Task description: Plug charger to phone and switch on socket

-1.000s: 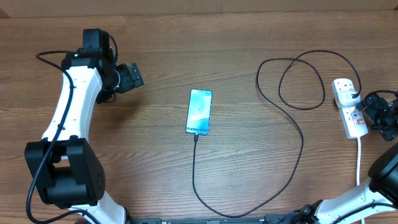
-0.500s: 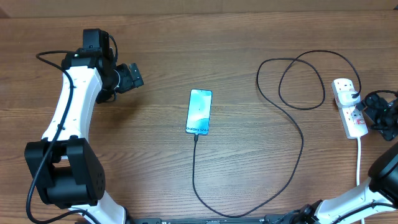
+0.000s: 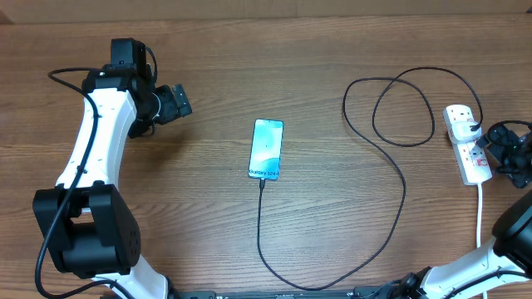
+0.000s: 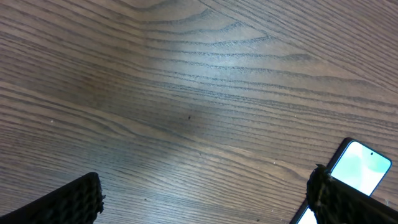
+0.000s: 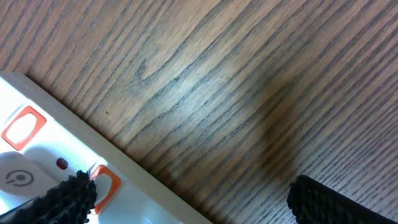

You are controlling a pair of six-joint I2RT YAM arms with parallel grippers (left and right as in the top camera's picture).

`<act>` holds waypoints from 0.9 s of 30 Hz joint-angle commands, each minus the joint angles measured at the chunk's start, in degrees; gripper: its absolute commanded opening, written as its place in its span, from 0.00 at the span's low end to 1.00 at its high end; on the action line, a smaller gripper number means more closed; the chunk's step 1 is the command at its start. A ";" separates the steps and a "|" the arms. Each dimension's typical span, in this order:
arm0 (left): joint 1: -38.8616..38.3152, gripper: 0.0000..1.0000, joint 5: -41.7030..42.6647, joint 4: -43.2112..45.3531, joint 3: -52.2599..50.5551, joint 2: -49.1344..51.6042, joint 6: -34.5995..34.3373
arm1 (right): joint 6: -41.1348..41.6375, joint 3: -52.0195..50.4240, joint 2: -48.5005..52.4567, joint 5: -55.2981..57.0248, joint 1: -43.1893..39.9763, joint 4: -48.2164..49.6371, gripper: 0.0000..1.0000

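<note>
Wooden table [image 3: 208, 208] — phone [image 3: 266, 149] mid-table, charger [image 3: 258, 224] (black, looped), white socket [image 3: 475, 170] rightward.

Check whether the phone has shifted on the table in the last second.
No. In the overhead view the phone lies at the same spot and angle, just as far from the power strip as before.

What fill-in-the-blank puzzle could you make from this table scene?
The phone lies with its screen facing ____. The socket has a ____ cord, unlike the black charger. The left gripper and the right gripper both hold ____. The gripper nearer the socket is the ____ one.
Missing words: up; white; nothing; right.
</note>
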 commanded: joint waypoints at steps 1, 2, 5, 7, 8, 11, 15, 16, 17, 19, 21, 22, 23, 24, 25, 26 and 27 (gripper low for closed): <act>-0.28 1.00 -0.85 0.07 0.44 -0.04 1.29 | -0.04 -0.59 0.28 0.74 0.11 0.42 1.00; -0.28 1.00 -0.83 0.07 0.44 -0.04 1.29 | 0.20 -0.59 0.28 1.25 0.11 0.61 1.00; -0.28 1.00 -0.83 0.07 0.44 -0.04 1.29 | 1.68 -0.59 0.28 3.34 0.11 1.31 1.00; -0.28 1.00 -0.85 0.07 0.44 -0.04 1.29 | 1.66 -0.59 0.28 3.34 0.11 1.97 1.00; -0.28 1.00 -0.83 0.07 0.44 -0.04 1.29 | 1.66 -0.59 0.28 3.34 0.11 2.27 1.00; -0.28 1.00 -0.85 0.07 0.44 -0.04 1.29 | 1.66 -0.59 0.28 3.34 0.11 3.23 1.00; -0.28 1.00 -0.85 0.07 0.44 -0.04 1.29 | 1.66 -0.59 0.28 3.34 0.11 3.61 1.00; -0.28 1.00 -0.83 0.07 0.44 -0.04 1.29 | 1.68 -0.59 0.28 3.34 0.11 3.52 1.00; -0.28 1.00 -0.85 0.07 0.44 -0.04 1.29 | 1.68 -0.59 0.28 3.34 0.11 3.34 1.00; -0.28 1.00 -0.83 0.07 0.44 -0.04 1.29 | 1.66 -0.59 0.28 3.34 0.11 3.10 1.00; -0.28 1.00 -0.83 0.07 0.44 -0.04 1.29 | 1.66 -0.59 0.28 3.32 0.11 2.97 1.00; -0.28 1.00 -0.85 0.07 0.44 -0.04 1.29 | 1.66 -0.59 0.28 3.32 0.11 2.91 1.00; -0.28 1.00 -0.85 0.07 0.44 -0.04 1.29 | 1.66 -0.59 0.28 3.32 0.11 2.80 1.00; -0.28 1.00 -0.83 0.07 0.44 -0.04 1.29 | 1.66 -0.59 0.28 3.30 0.11 2.67 1.00; -0.28 1.00 -0.85 0.07 0.44 -0.04 1.29 | 1.66 -0.59 0.28 3.30 0.11 2.51 1.00; -0.28 1.00 -0.83 0.07 0.44 -0.04 1.29 | 1.66 -0.59 0.28 3.30 0.11 2.32 1.00; -0.28 1.00 -0.83 0.07 0.44 -0.04 1.29 | 1.66 -0.59 0.28 3.30 0.11 2.23 1.00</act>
